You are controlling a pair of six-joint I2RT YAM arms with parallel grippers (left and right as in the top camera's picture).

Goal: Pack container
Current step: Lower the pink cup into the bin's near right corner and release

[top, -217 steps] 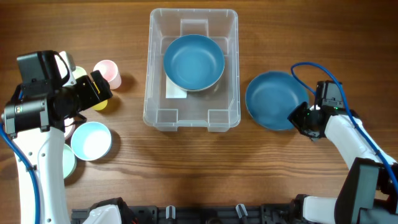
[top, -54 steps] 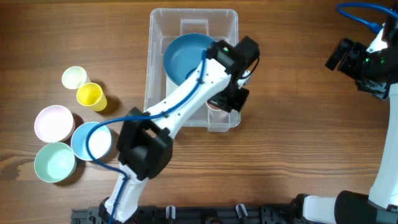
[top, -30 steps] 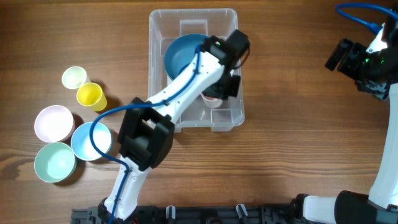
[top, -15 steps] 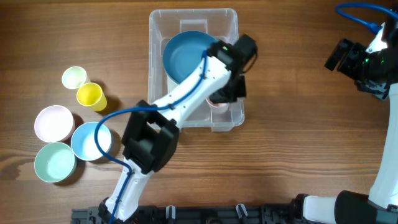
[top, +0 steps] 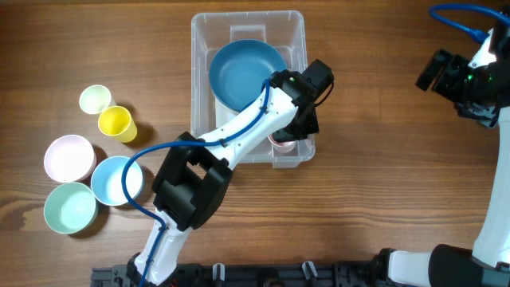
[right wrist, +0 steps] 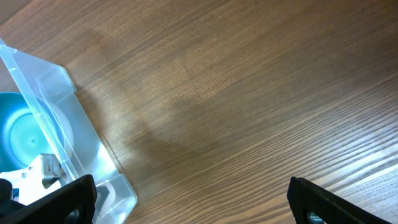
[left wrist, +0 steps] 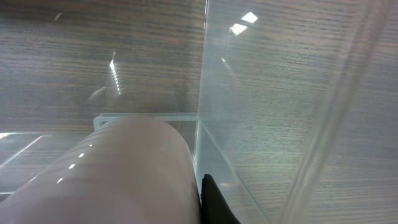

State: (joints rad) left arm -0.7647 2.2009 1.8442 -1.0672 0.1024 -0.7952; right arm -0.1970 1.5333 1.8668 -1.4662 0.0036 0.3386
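The container [top: 198,96], a clear bin, stands at the table's middle with a blue bowl [top: 243,73] in its far half. My left gripper [top: 293,131] reaches down into its near right corner and is shut on a pale pink cup [top: 280,144]. In the left wrist view the pink cup [left wrist: 106,177] fills the lower left, pressed against one black finger [left wrist: 214,205], with the container's clear wall [left wrist: 267,124] right behind it. My right gripper [top: 460,80] hangs open and empty at the far right; its view shows the container's corner [right wrist: 68,118] and the blue bowl [right wrist: 22,137].
Left of the container stand a pale green cup [top: 95,99], a yellow cup [top: 116,123], a pink bowl [top: 68,157], a light blue bowl [top: 117,180] and a mint bowl [top: 70,208]. The left arm lies across the container's near edge.
My left gripper has carried the pink cup toward the container's near right corner. The container's near end has slid slightly to the right. The right arm has risen and its gripper has opened.
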